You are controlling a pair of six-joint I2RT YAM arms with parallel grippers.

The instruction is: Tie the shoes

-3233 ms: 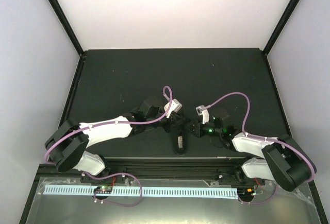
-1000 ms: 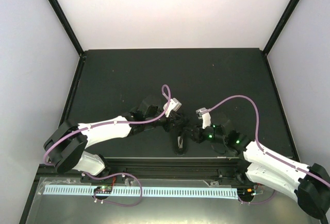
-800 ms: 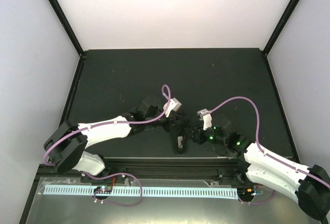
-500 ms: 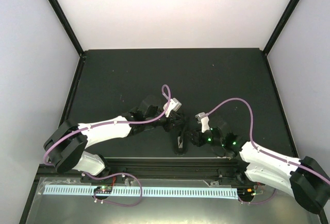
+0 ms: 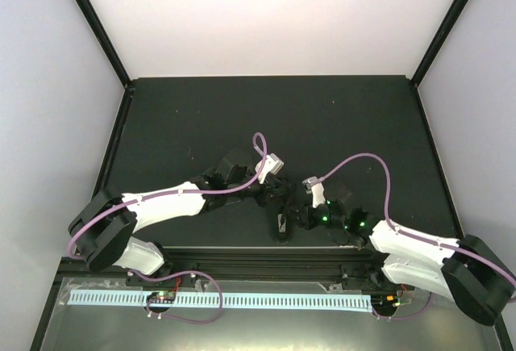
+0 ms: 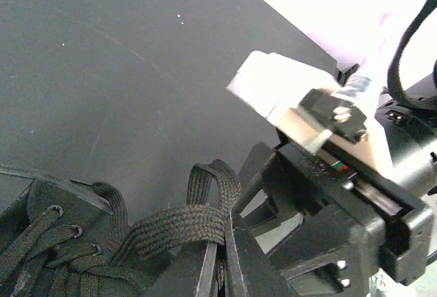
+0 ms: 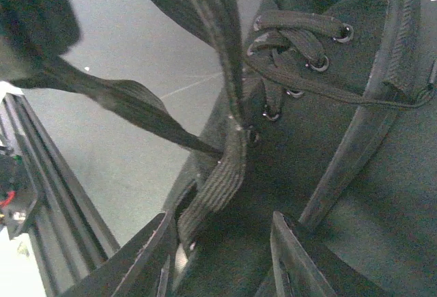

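The black shoe (image 5: 280, 232) lies at the table's near edge between my two grippers, its laced front filling the right wrist view (image 7: 328, 99). My left gripper (image 5: 272, 196) is shut on a black lace (image 6: 181, 223), which arches into a small loop (image 6: 213, 177) above the closed jaws (image 6: 222, 256). My right gripper (image 5: 297, 219) hangs just right of the shoe and shows big in the left wrist view (image 6: 341, 215). It stands open (image 7: 222, 263) over the shoe, and a second lace strand (image 7: 222, 167) hangs down between the fingers, close to the left finger (image 7: 147, 256).
The dark table top (image 5: 201, 117) stretches away behind the shoe. A black metal rail (image 5: 242, 254) runs along the near edge, close beside the shoe (image 7: 48, 194). Black frame posts (image 5: 93, 20) and pale walls enclose the sides.
My right arm has shifted slightly left, its gripper still close to the shoe. The left arm has stayed still, holding its lace.
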